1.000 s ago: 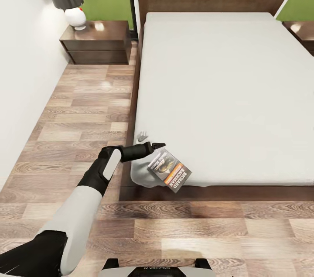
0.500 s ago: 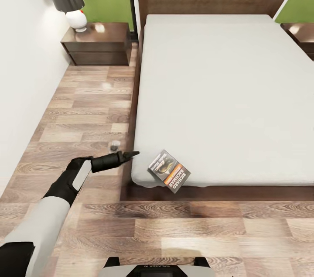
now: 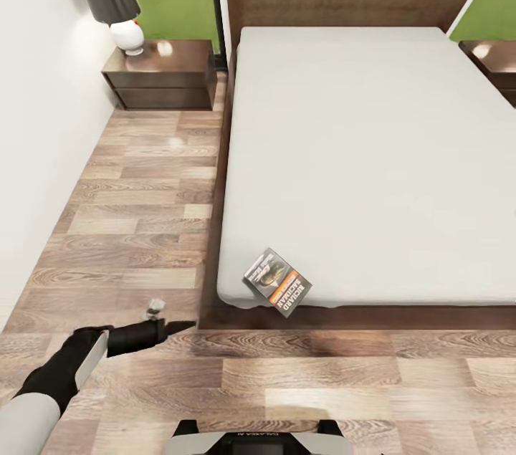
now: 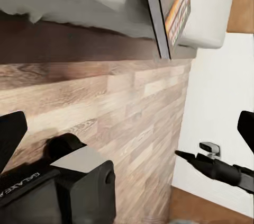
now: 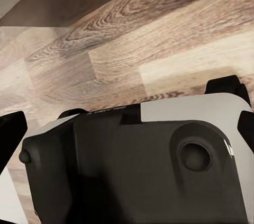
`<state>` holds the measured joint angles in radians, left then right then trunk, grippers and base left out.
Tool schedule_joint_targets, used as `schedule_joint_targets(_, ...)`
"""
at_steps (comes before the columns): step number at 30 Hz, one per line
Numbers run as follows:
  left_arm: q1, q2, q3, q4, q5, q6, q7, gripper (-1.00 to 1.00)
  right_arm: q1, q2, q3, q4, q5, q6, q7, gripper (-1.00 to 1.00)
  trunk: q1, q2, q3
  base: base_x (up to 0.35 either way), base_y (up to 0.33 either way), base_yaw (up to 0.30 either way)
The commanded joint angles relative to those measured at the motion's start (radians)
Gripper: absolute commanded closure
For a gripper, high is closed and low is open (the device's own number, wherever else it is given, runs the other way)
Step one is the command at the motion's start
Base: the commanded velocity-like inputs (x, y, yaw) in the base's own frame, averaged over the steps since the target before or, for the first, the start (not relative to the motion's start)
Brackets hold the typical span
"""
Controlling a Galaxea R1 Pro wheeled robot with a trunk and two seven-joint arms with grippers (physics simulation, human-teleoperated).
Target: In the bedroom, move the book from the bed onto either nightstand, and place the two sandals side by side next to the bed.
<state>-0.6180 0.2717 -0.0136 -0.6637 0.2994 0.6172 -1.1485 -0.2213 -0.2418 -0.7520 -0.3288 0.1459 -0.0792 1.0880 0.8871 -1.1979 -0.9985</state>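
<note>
The book (image 3: 277, 281) lies on the near left corner of the bed (image 3: 373, 154), its lower edge reaching just past the mattress rim. In the left wrist view the book (image 4: 172, 7) shows edge-on above the dark bed frame. My left gripper (image 3: 183, 326) hangs over the floor, left of and nearer than the book, apart from it; its fingers stand wide apart, holding nothing (image 4: 128, 128). My right gripper (image 5: 128, 126) is open over my own base. A nightstand (image 3: 161, 75) stands left of the headboard, another (image 3: 494, 54) to its right. The two sandals are out of view.
A black-shaded lamp with a white base (image 3: 118, 3) stands on the left nightstand. A white wall (image 3: 36, 154) bounds a strip of wood floor (image 3: 136, 190) running along the bed's left side. My base (image 3: 251, 441) sits near the bed's foot.
My left arm has pulled back from the mattress corner beside the book, down and towards me over the floor. The book has not moved.
</note>
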Motion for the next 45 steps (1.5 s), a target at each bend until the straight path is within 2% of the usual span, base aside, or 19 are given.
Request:
schedule_joint_targets(1,0.008,0.001,-0.001,0.045,-0.031,-0.034,-0.002,-1.0,-0.001,0.0,-0.007,0.001,0.011,-0.008,0.003,-1.0,-0.004,0.007,0.003,0.0,0.0,0.0)
schedule_joint_targets(2,0.014,0.002,-0.002,0.097,-0.067,-0.086,-0.002,-1.0,-0.001,0.0,-0.007,0.001,0.011,-0.008,0.003,-1.0,-0.008,0.014,0.006,0.0,0.0,0.0)
schedule_joint_targets(3,0.016,0.001,-0.002,0.125,-0.084,-0.115,-0.002,-1.0,-0.001,0.0,-0.007,0.001,0.011,-0.008,0.003,-1.0,-0.012,0.021,0.009,0.0,0.0,0.0)
schedule_joint_targets(5,0.021,-0.002,-0.002,0.236,-0.14,-0.244,0.003,-1.0,-0.001,0.0,-0.007,0.001,0.01,-0.008,0.005,-1.0,-0.019,0.035,0.015,0.0,0.0,0.0)
schedule_joint_targets(6,0.022,-0.004,-0.002,0.263,-0.151,-0.276,0.006,-1.0,-0.001,0.0,-0.007,0.001,0.01,-0.008,0.005,-1.0,-0.023,0.042,0.018,0.0,0.0,0.0)
schedule_joint_targets(7,0.023,-0.013,-0.002,0.312,-0.168,-0.335,0.017,-1.0,-0.001,0.0,-0.007,0.001,0.01,-0.007,0.006,-1.0,-0.027,0.049,0.022,0.0,0.0,0.0)
schedule_joint_targets(10,0.024,-0.03,-0.001,0.38,-0.185,-0.429,0.057,-1.0,0.0,-0.001,-0.007,0.001,0.009,-0.007,0.007,-1.0,-0.038,0.07,0.031,0.0,0.0,0.0)
schedule_joint_targets(11,0.024,-0.035,-0.001,0.403,-0.188,-0.459,0.081,-1.0,0.0,-0.001,-0.007,0.001,0.009,-0.007,0.006,-1.0,-0.042,0.077,0.034,0.0,0.0,0.0)
schedule_joint_targets(12,0.024,-0.041,0.0,0.46,-0.191,-0.5,0.133,-1.0,-0.001,-0.001,-0.007,0.001,0.009,-0.007,0.003,-1.0,-0.042,0.077,0.034,0.0,0.0,0.0)
schedule_joint_targets(18,0.024,-0.041,0.005,0.506,-0.184,-0.558,0.162,-1.0,-0.001,0.0,-0.007,0.001,0.008,-0.003,0.005,-1.0,-0.042,0.077,0.034,0.0,0.0,0.0)
schedule_joint_targets(22,0.024,-0.042,0.006,0.512,-0.182,-0.572,0.166,-1.0,-0.001,-0.004,-0.008,-0.01,0.007,0.014,0.015,-1.0,-0.042,0.077,0.034,0.0,0.0,0.0)
schedule_joint_targets(24,0.024,-0.044,0.006,0.513,-0.177,-0.575,0.167,-1.0,-0.001,-0.013,-0.008,-0.073,0.006,0.085,0.03,-1.0,-0.042,0.077,0.034,0.0,0.0,0.0)
schedule_joint_targets(26,0.024,-0.044,0.006,0.512,-0.145,-0.575,0.167,-1.0,-0.001,-0.015,-0.007,-0.174,0.006,0.201,0.035,-1.0,-0.042,0.077,0.034,0.0,0.0,0.0)
schedule_joint_targets(30,0.024,-0.045,0.005,0.512,-0.091,-0.575,0.166,-1.0,-0.001,-0.015,-0.006,-0.311,0.005,0.343,0.056,-1.0,-0.042,0.077,0.034,0.0,0.0,0.0)
schedule_joint_targets(31,0.024,-0.046,0.004,0.512,-0.066,-0.576,0.165,-1.0,-0.001,-0.015,-0.006,-0.399,0.005,0.439,0.073,-1.0,-0.042,0.077,0.034,0.0,0.0,0.0)
schedule_joint_targets(32,0.024,-0.046,0.004,0.512,-0.061,-0.576,0.165,-1.0,-0.001,-0.015,-0.006,-0.429,0.005,0.473,0.077,-1.0,-0.042,0.077,0.034,0.0,0.0,0.0)
schedule_joint_targets(35,0.024,-0.046,0.004,0.512,-0.044,-0.577,0.165,-1.0,-0.001,-0.014,-0.006,-0.586,0.005,0.64,0.09,-1.0,-0.042,0.077,0.034,0.0,0.0,0.0)
schedule_joint_targets(39,0.024,-0.046,0.003,0.512,-0.039,-0.577,0.165,-1.0,-0.001,-0.01,-0.002,-0.667,0.004,0.707,0.093,-1.0,-0.042,0.077,0.034,0.0,0.0,0.0)
schedule_joint_targets(45,0.024,-0.046,0.003,0.512,-0.037,-0.577,0.165,-1.0,-0.003,-0.003,0.002,-0.692,-0.023,0.727,0.089,-1.0,-0.042,0.077,0.034,0.0,0.0,0.0)
